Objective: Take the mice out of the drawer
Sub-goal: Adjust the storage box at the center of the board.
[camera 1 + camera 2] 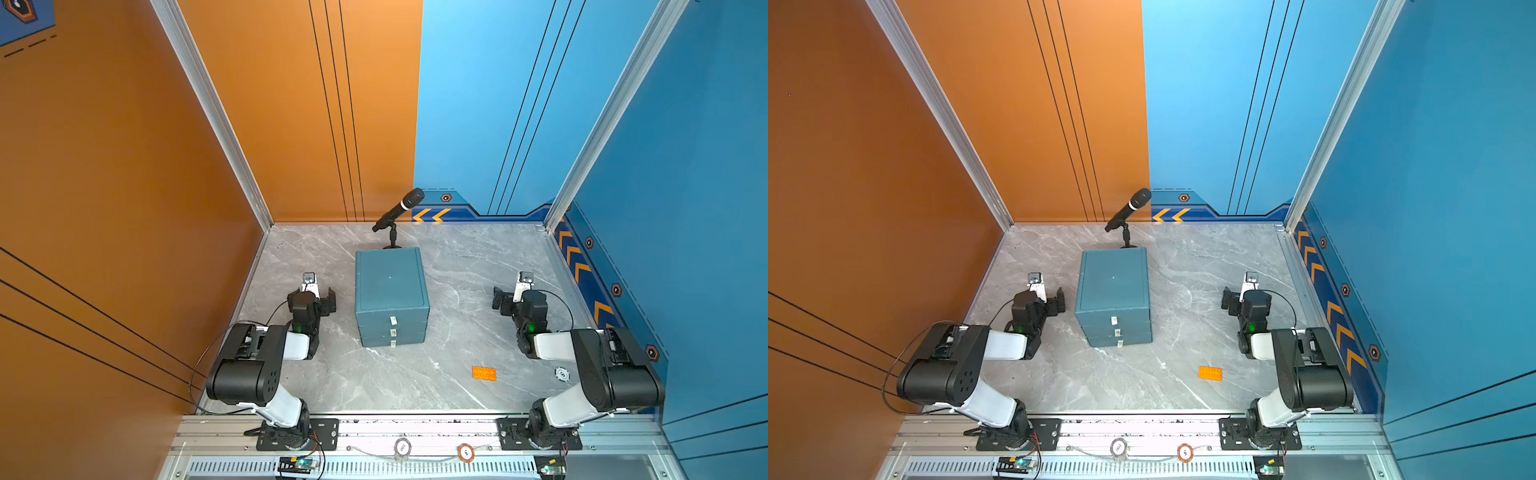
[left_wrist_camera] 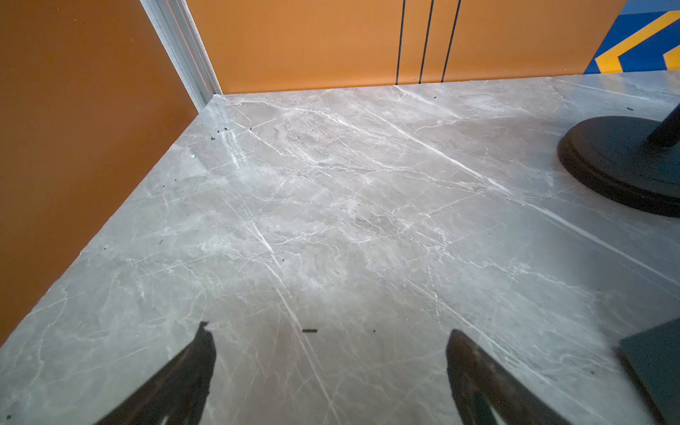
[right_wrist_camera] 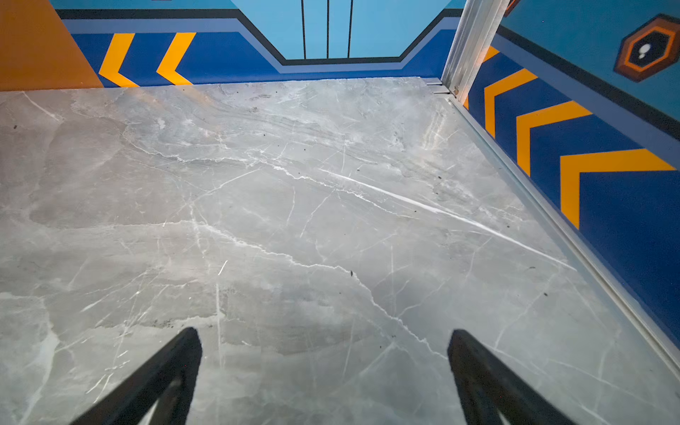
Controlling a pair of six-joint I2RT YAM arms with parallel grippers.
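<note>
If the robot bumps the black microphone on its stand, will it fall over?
Probably it would tip: the microphone leans out sideways, high on a thin stem. Its wide round base may steady it against a light nudge.

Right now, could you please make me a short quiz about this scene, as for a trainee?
1. True or false: one drawer of the blue three-drawer cabinet is pulled open.
2. What stands behind the cabinet? A: microphone on a stand; B: lamp; C: bottle.
3. Fill in: the left end effector and the right end effector are both ____ and empty.
Key: 1 false; 2 A; 3 open.
</note>
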